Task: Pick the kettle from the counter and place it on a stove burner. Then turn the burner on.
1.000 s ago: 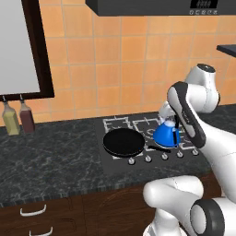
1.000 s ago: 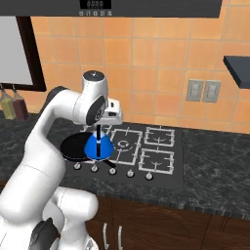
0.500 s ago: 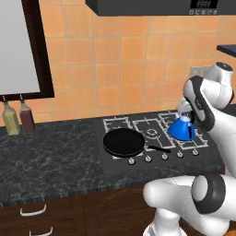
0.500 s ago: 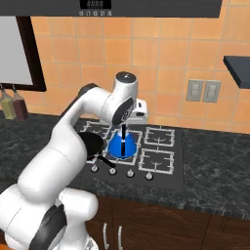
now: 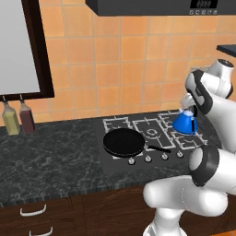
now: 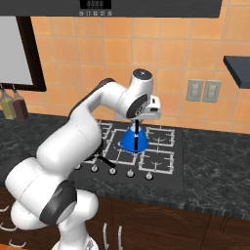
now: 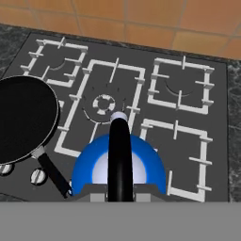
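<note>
Over the black cooktop (image 6: 166, 171) the gripper (image 6: 138, 126) holds the kettle (image 6: 135, 140) by its black handle (image 7: 119, 157), jaws squeezed tight on it. The kettle hangs above the grates, off the counter (image 5: 50, 161), with the frying pan (image 5: 123, 142) to its left. It looks like the carrying step. Next, the kettle needs to go down flat on one stove burner (image 7: 175, 160), then the jaws let go. The arm bends high and the hand points down.

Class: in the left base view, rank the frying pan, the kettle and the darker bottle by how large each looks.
1. Frying pan
2. Kettle
3. Darker bottle, close to the kettle in apparent size, so that order is unsure.
</note>
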{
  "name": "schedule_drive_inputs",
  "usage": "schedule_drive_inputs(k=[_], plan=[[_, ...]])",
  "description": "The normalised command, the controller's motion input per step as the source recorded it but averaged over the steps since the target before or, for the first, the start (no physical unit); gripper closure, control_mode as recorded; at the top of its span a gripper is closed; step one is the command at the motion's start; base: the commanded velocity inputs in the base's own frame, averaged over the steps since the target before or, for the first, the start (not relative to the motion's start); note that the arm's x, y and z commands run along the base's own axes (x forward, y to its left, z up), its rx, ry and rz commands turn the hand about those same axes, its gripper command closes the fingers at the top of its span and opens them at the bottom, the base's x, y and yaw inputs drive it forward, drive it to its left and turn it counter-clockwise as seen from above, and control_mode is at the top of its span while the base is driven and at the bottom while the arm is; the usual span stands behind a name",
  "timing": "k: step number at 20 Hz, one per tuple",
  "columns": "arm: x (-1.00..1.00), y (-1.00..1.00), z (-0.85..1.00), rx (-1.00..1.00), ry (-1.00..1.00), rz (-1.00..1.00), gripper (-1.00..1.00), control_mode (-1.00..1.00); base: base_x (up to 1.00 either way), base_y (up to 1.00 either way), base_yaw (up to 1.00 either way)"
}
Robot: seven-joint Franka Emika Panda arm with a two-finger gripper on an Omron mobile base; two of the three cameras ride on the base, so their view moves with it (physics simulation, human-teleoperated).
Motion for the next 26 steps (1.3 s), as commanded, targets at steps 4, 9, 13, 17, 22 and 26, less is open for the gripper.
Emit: schedule_drive_inputs(k=[4, 9, 13, 17, 22, 26], plan=[[0.41, 0.00, -0.19, 0.00, -0.01, 0.00, 1.00, -1.00, 0.00, 0.00, 0.00], [0.38, 0.06, -0.23, 0.00, 0.00, 0.00, 1.00, -1.00, 0.00, 0.00, 0.00], [0.28, 0.19, -0.22, 0.00, 0.00, 0.00, 1.00, -1.00, 0.00, 0.00, 0.00], [0.13, 0.26, -0.11, 0.00, 0.00, 0.00, 1.00, -1.00, 0.00, 0.00, 0.00], [0.02, 0.26, -0.01, 0.00, 0.00, 0.00, 1.00, -1.00, 0.00, 0.00, 0.00], [0.02, 0.22, -0.12, 0.00, 0.00, 0.00, 1.00, -1.00, 0.00, 0.00, 0.00]])
